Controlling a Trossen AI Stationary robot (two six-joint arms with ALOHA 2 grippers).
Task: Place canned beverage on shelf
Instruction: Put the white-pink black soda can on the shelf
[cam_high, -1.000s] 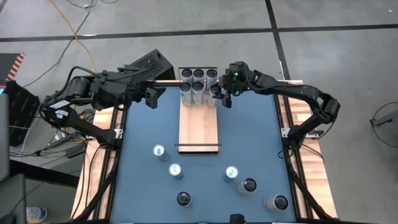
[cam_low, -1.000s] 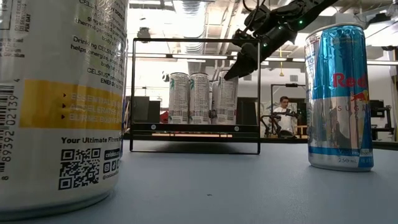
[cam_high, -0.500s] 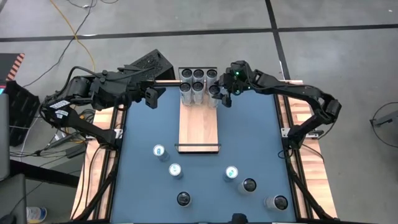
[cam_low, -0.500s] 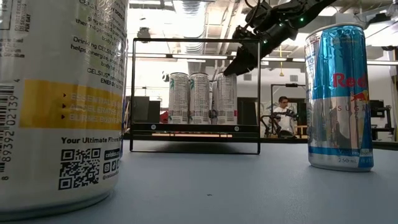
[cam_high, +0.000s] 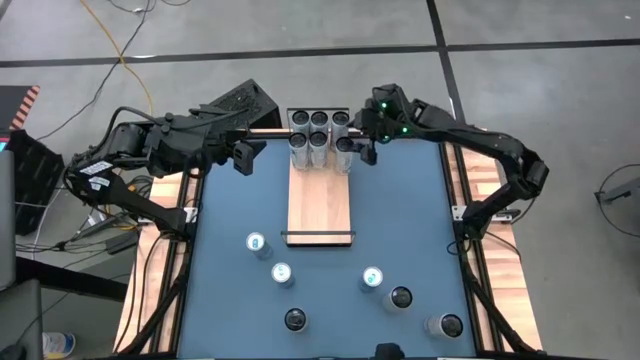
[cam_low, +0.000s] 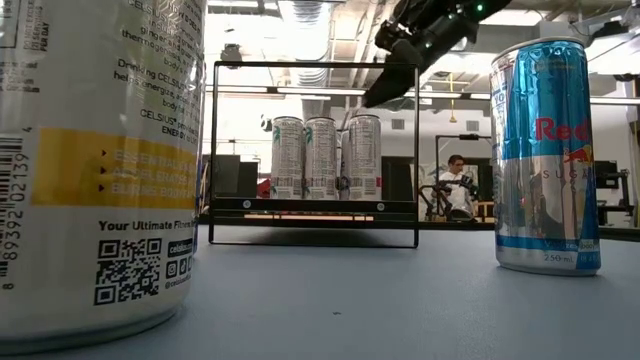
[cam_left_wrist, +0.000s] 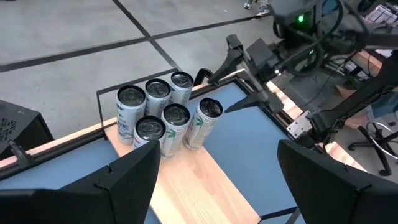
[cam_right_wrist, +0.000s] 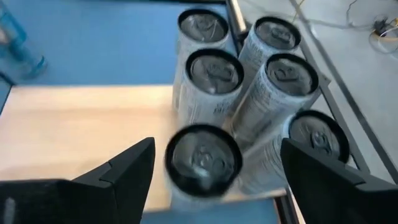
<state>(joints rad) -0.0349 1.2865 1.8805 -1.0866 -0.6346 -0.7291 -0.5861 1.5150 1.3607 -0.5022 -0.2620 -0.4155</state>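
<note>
Six cans (cam_high: 318, 139) stand upright, clustered at the shelf's (cam_high: 320, 205) far end, the sixth can (cam_left_wrist: 206, 122) just below the right gripper (cam_high: 367, 143), whose jaws hang apart and empty, nearer than the left gripper (cam_high: 243, 156), also spread.

shelf (cam_high: 320, 200): light-wood board, black end rails | cans (cam_high: 319, 136): six upright, clustered at far end

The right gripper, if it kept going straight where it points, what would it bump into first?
Probably the nearest can. The right gripper is open and points down at the cluster of six cans on the shelf. That can sits between its fingers in the wrist view. How far above it the gripper is stays unclear.
</note>
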